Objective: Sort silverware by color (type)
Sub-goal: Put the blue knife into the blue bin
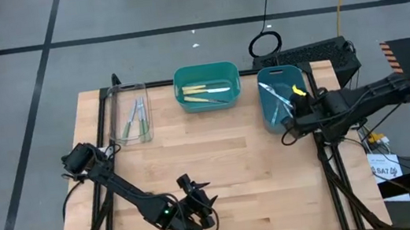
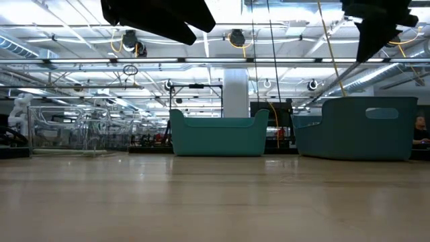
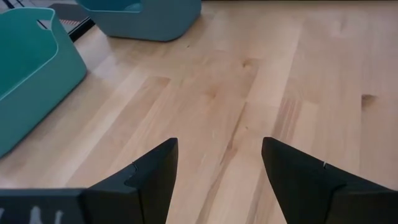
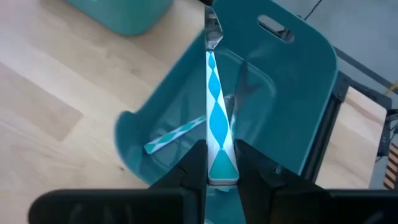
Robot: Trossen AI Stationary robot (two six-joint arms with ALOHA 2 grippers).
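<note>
The left gripper (image 1: 198, 203) is hanging over the near half of the wooden surface (image 1: 227, 160), its jaws standing wide apart with only bare wood showing between them in the left wrist view.

Farther back, at the right edge, the right gripper (image 4: 221, 163) is hovering over the blue bin (image 1: 276, 109), its jaws clamped on the handle of a light blue patterned utensil (image 4: 217, 124) whose metal end is pointing out over the bin. Another blue-handled utensil (image 4: 176, 135) is lying on the bin floor; the arm is covering part of the bin from above.

Along the far edge, the teal bin (image 1: 207, 87) is holding yellow-handled pieces (image 1: 204, 92), and the clear tray (image 1: 129, 114) near the far left corner is holding pale green ones (image 1: 135, 121), too thin to count.
</note>
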